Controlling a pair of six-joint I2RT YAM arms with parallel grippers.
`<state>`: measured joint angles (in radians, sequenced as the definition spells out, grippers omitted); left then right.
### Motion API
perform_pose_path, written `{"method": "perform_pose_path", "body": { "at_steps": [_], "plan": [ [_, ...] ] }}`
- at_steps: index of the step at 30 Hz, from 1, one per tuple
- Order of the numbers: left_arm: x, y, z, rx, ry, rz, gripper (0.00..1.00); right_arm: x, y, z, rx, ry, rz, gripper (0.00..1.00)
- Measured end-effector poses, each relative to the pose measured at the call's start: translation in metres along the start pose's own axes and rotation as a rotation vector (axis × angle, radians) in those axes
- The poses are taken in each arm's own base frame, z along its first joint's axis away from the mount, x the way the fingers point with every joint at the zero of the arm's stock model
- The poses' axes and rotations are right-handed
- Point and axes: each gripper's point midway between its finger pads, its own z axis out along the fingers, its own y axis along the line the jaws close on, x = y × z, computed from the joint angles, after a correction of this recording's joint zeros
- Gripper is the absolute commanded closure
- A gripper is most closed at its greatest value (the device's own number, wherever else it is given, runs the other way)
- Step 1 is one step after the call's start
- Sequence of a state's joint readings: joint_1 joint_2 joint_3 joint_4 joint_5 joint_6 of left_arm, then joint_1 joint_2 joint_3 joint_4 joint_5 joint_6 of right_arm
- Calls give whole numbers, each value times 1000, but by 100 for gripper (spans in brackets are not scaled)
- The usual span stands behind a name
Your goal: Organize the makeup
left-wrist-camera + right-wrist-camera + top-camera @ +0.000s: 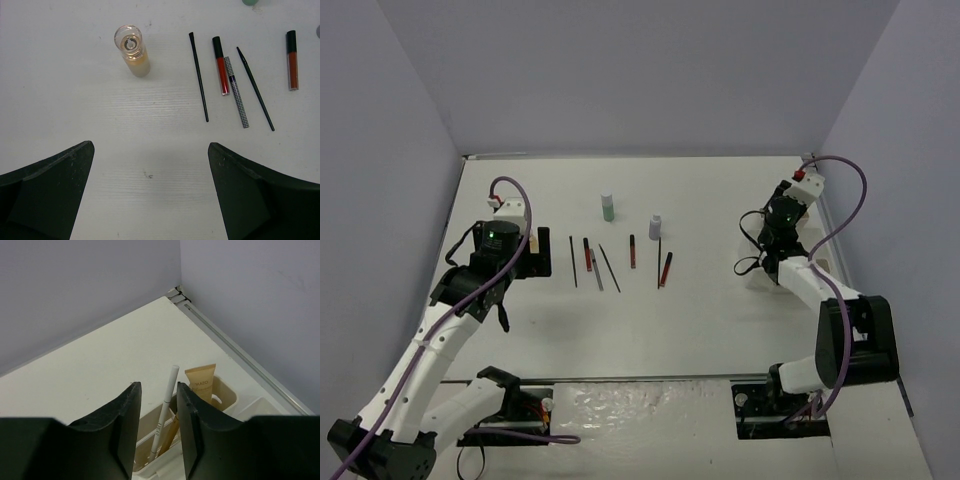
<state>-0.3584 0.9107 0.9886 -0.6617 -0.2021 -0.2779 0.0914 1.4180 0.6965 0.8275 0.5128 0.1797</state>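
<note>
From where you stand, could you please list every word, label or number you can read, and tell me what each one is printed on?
"MAZO": my best reading of the small dark print on the tan tube standing in the tray.
Dark marks low on the white pencil: too small to read.
Beige bottle and checked stick: no print visible.
Top view: everything is too small to read.

Bench point(700, 330), walls point(640, 80) and a tray point(229, 400)
White bench closed in by pale lilac walls; the cream compartmented tray sits near the right wall.
</note>
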Motion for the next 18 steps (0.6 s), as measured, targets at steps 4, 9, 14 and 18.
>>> {"method": "perform_pose_path", "body": {
  "at_steps": [4,9,14,18],
  "plan": [
    [-1,0,-1,1,-4,-1,3,-14,1,-8,-15,-14,17,55],
    [-1,0,-2,5,-7,-3,3,-32,6,-26,-58,-7,37,31],
    [0,-6,-1,30,2,-15,3,-62,19,-47,-142,51,67,10],
    [7,-17,5,71,48,-46,3,-82,28,-73,-234,88,101,1]
  ]
}}
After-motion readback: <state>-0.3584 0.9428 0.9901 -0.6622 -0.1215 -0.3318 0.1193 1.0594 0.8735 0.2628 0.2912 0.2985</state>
